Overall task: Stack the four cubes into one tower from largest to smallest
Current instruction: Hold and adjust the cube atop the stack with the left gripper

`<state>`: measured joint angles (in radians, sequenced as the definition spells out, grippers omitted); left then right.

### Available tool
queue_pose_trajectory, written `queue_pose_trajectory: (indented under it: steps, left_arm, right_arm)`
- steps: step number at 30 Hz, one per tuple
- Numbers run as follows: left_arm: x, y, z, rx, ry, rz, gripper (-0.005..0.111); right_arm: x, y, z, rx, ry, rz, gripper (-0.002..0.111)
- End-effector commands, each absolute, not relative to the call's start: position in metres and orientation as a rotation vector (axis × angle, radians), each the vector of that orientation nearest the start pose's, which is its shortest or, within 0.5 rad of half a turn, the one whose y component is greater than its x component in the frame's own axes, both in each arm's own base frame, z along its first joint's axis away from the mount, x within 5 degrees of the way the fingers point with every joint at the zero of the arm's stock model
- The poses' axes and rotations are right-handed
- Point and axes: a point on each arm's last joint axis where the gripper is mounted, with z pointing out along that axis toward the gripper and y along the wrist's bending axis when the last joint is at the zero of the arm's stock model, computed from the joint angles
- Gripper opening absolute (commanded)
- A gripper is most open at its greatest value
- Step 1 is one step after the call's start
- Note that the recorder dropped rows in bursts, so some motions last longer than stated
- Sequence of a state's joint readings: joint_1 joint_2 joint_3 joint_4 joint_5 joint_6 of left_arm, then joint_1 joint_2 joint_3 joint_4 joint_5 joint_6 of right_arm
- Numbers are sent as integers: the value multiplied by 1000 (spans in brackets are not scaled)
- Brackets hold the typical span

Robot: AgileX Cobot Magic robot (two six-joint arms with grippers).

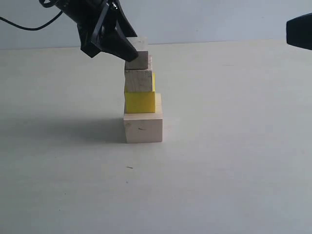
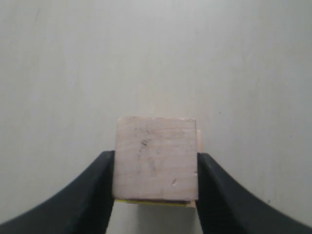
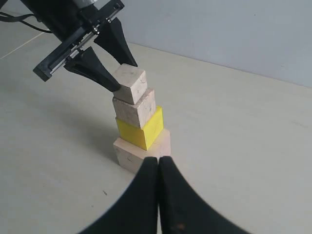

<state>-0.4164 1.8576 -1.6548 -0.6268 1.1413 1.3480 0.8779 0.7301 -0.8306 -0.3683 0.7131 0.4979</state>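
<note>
The four cubes stand as one tower on the table: a large pale wood cube (image 1: 143,127) at the bottom, the yellow cube (image 1: 140,102) on it, then a small wood cube (image 1: 138,80). The smallest wood cube (image 1: 138,54) is on top, slightly offset, its underside meeting the cube below. My left gripper (image 1: 127,51) comes in from the upper left and is shut on this top cube (image 2: 156,158), one black finger (image 2: 100,190) against each side. My right gripper (image 3: 159,161) is shut and holds nothing, high above the table and well away from the tower.
The pale table (image 1: 229,175) stretches around the tower, with a blue-grey wall (image 1: 209,19) behind. Part of the right arm (image 1: 300,30) shows at the exterior view's upper right edge. A black cable (image 1: 24,24) trails from the left arm.
</note>
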Motion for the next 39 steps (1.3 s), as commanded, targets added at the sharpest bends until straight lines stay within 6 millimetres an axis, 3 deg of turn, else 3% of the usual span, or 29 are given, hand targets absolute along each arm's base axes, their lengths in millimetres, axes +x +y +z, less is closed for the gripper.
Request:
queue_pose_trajectory:
  steps: [1,39]
  left_arm:
    - [345,-208,308,1792,1782,-559,36]
    - [345,-208,307,1804,1774,-553,36]
  right_arm:
    - [102,90,366,-535,1999,439,0]
    - [102,90,366,-534,2000,440,0]
